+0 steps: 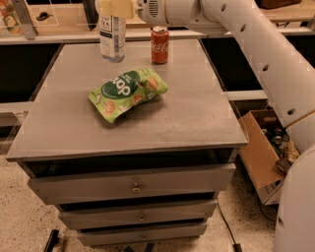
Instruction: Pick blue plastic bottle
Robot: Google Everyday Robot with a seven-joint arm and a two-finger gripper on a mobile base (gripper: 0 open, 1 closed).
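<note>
The blue plastic bottle (112,38), clear with a white label and dark text, hangs over the back left of the grey table top (187,113). My gripper (116,8) is at the bottle's top and covers its cap. The white arm (256,44) reaches in from the right over the back of the table. The bottle's base is slightly above the table surface.
A red Coca-Cola can (159,44) stands just right of the bottle. A green snack bag (128,92) lies mid-table. The table has drawers (135,183) below. An open cardboard box (266,152) sits on the floor at the right. A counter runs behind the table.
</note>
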